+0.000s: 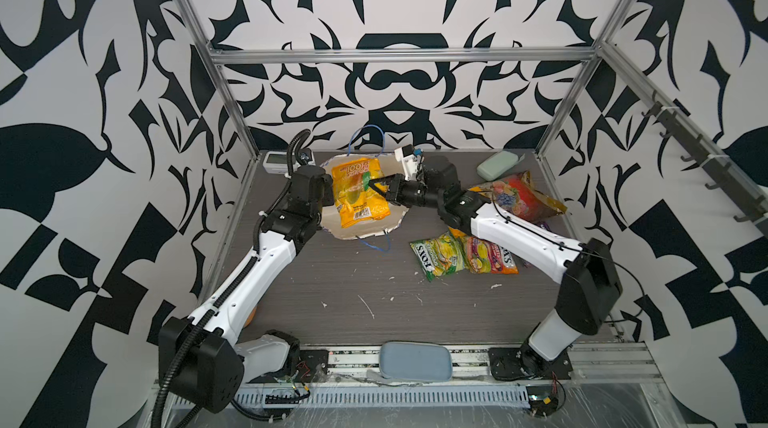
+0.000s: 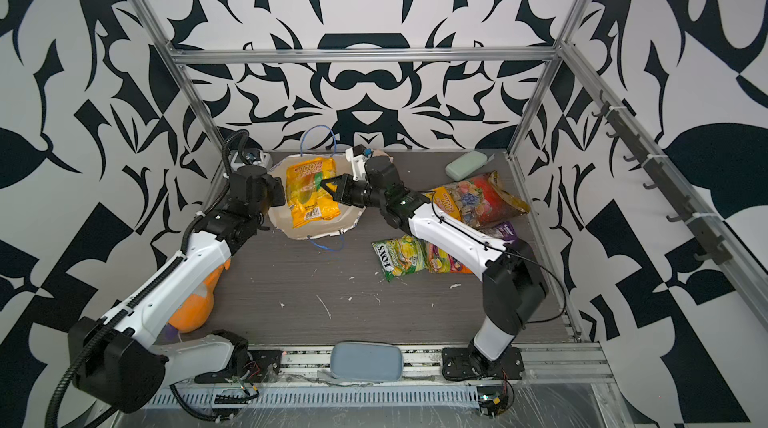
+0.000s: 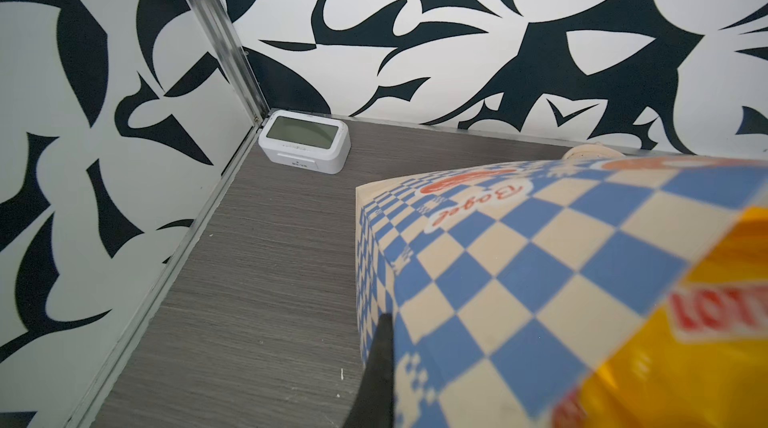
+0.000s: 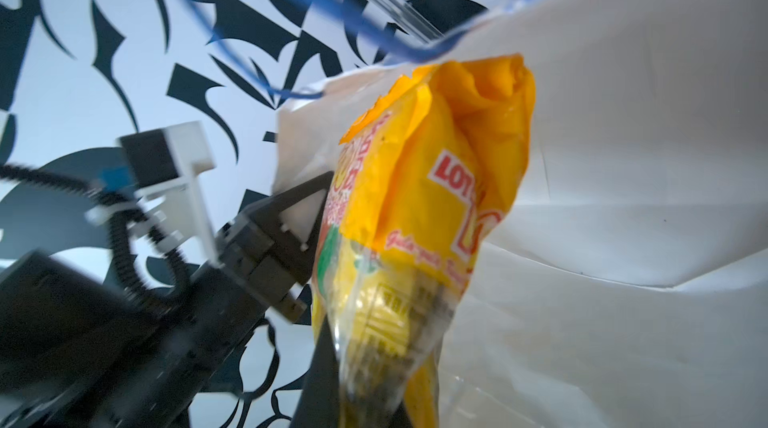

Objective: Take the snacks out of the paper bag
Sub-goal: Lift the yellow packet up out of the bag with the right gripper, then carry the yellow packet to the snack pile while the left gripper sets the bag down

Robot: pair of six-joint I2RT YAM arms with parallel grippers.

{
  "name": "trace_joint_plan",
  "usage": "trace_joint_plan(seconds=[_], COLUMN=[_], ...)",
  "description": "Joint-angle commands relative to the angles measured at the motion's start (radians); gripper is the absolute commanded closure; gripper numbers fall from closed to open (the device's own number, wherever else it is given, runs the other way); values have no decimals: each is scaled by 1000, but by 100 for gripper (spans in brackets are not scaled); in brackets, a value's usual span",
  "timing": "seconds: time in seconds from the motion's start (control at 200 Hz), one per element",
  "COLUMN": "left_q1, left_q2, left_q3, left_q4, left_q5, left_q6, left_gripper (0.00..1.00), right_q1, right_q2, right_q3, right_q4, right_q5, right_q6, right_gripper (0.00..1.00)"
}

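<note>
The paper bag (image 1: 353, 232) (image 2: 286, 224) stands open at the back middle in both top views, its checked side (image 3: 519, 259) filling the left wrist view. My left gripper (image 1: 327, 196) is shut on the bag's left rim, one black finger (image 3: 380, 363) pressed against the outside. A yellow-orange packet (image 1: 359, 197) (image 2: 311, 193) (image 4: 436, 197) hangs in the bag's mouth, with my right gripper (image 1: 371, 184) (image 4: 365, 397) shut on it. On the table to the right lie other snacks: green-yellow FOX'S (image 1: 438, 255), pink-orange FOX'S (image 1: 488, 257), a multicoloured pack (image 1: 519, 197), a purple packet (image 2: 505, 232) and another yellow-orange one (image 2: 449, 209).
A mint green case (image 1: 496, 166) lies at the back right. A white clock (image 3: 305, 141) sits in the back left corner. An orange plush fish (image 2: 199, 305) lies under my left arm. A grey-blue pad (image 1: 415, 359) rests on the front rail. The bag's back blue cord handle sticks up; the front one hangs down.
</note>
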Motion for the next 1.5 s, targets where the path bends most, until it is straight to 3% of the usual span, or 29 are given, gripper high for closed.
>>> trace_joint_plan(seconds=[0.0, 0.17, 0.465, 0.635, 0.81, 0.945, 1.06, 1.29, 1.495], left_q1=[32, 71, 190, 257, 306, 306, 307, 305, 296], left_q2=[52, 143, 272, 358, 465, 466, 493, 638, 667], left_q3=[73, 189, 377, 491, 606, 599, 637, 891, 924], left_q4=[-117, -220, -394, -520, -641, -614, -665, -871, -886], left_q5=[57, 129, 355, 542, 650, 651, 621, 650, 678], left_q6=[-22, -17, 35, 128, 162, 178, 177, 214, 232], left_gripper=[100, 100, 100, 100, 100, 100, 100, 100, 100], right_q1=[-4, -5, -75, -169, -306, -421, -453, -456, -428], right_q2=[-114, -195, -354, -416, -410, -375, -326, -222, -138], right_q3=[85, 104, 109, 125, 134, 89, 29, -82, -150], right_q4=[56, -11, -92, -174, -293, -329, -358, -338, -259], right_q5=[-71, -88, -46, -1, 30, -24, -64, -102, -54], right_q6=[-100, -153, -202, -206, -204, -205, -236, -291, -342], right_gripper=[100, 100, 100, 100, 100, 100, 100, 100, 100])
